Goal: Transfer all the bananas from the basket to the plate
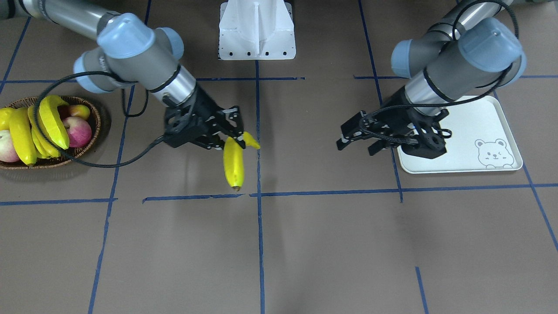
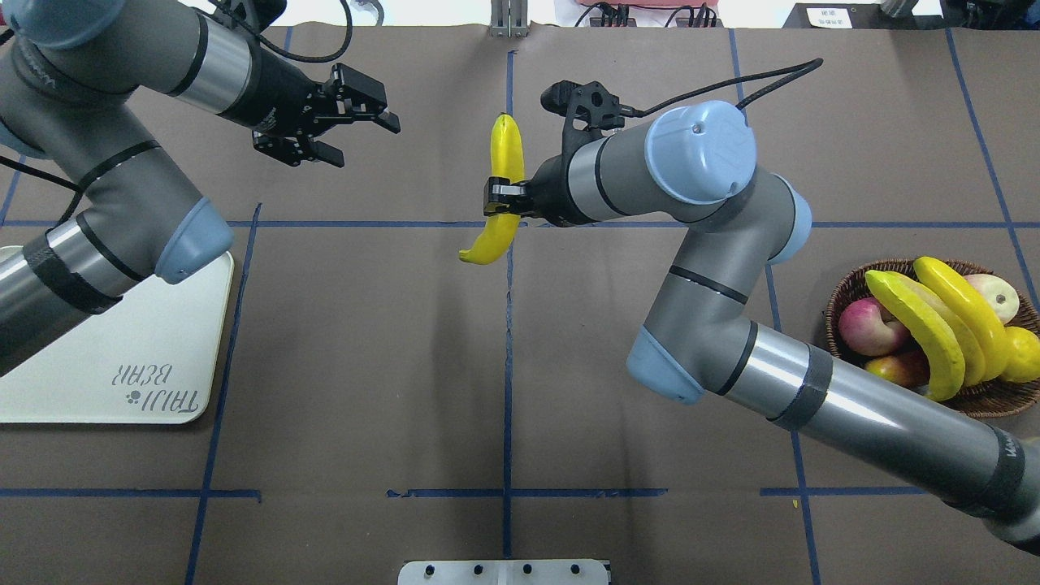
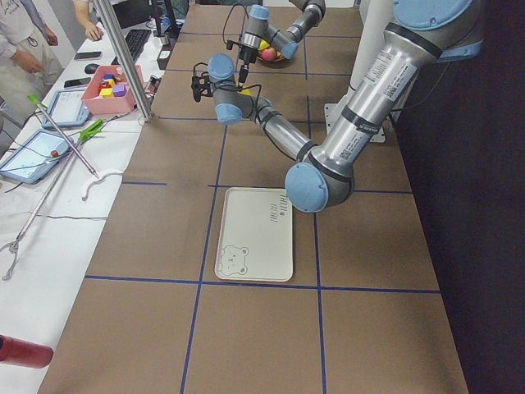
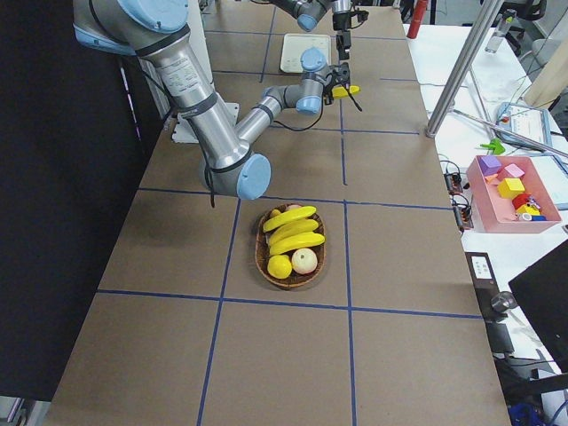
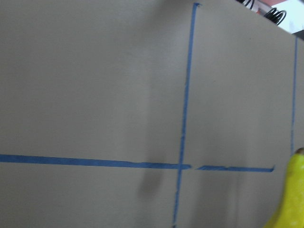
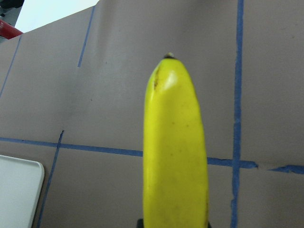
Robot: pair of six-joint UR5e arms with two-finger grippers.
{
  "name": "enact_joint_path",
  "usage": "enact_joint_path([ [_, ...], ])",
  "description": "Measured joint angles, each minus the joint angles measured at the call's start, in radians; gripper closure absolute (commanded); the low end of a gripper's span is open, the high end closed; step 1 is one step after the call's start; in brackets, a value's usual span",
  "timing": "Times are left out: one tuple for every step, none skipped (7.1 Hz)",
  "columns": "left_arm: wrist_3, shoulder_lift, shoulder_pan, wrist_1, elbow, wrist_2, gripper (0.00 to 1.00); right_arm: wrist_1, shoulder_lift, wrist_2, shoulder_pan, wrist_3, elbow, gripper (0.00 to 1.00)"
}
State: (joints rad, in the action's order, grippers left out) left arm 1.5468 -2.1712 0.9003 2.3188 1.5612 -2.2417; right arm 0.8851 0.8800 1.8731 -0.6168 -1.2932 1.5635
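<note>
Yellow curved banana (image 1: 233, 163), dark tip

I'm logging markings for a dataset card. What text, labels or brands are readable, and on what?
"TAIJI BEAR": grey lettering on the white plate, upside down in the overhead view.
Printed label on the left arm: too small to read.
White label on a black box beyond the table: too small to read.

The brown table (image 1: 327, 248) bears the basket (image 1: 96, 124) and the plate (image 1: 475, 120).
</note>
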Motion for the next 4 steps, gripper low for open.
enact_joint_path([
  [0.083,-0.034,-0.029,0.058,-0.035,0.047,0.00,-0.002,-0.018,-0.010,0.015,-0.009,-0.003,0.98],
  [0.122,-0.059,-0.053,0.092,-0.063,0.077,0.00,-0.003,-0.029,-0.013,0.023,-0.012,-0.004,0.98],
  [0.138,-0.077,-0.070,0.108,-0.081,0.091,0.00,-0.003,-0.038,-0.013,0.028,-0.013,-0.005,0.98],
  [0.143,-0.089,-0.080,0.114,-0.089,0.095,0.01,-0.003,-0.044,-0.014,0.030,-0.014,-0.005,0.98],
])
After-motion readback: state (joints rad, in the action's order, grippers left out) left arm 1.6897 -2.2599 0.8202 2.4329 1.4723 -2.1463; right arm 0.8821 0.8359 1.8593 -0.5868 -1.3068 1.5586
